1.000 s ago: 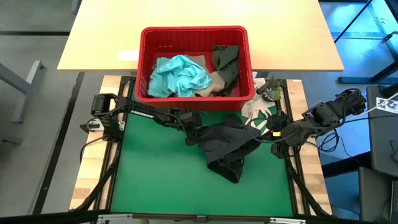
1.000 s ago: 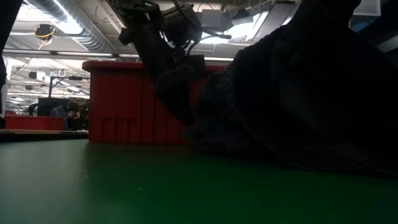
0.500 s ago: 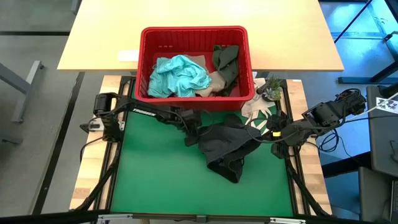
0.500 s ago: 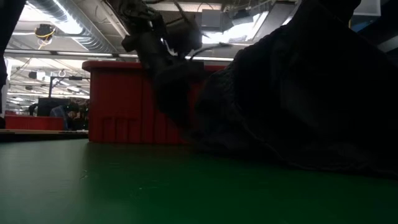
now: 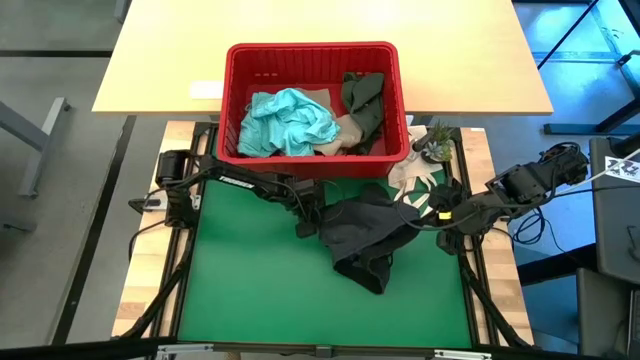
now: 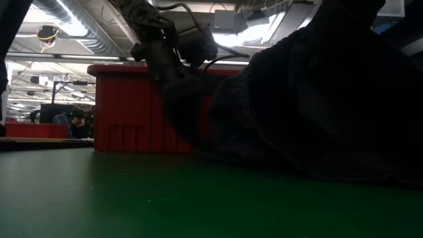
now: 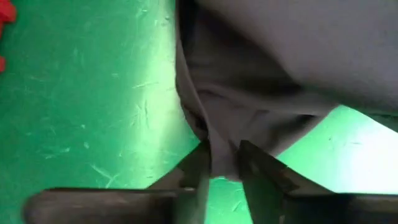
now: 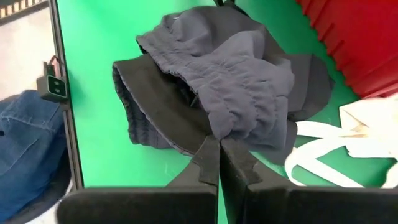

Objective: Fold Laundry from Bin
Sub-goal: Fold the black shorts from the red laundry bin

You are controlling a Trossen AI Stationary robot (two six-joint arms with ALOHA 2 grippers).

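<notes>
Green mat on the counter (image 5: 250,290), dark garment (image 5: 365,235) heaped just in front of the red bin (image 5: 312,55).
Left pincer (image 7: 222,163) nips the garment's edge, fingers nearly together with cloth between them; its arm reaches low across the mat. Right pincer (image 8: 219,152) is closed, holding up the garment's right side near a white bag (image 8: 348,146). Bin holds teal (image 5: 290,120), tan (image 5: 345,130) and olive (image 5: 365,100) garments.
</notes>
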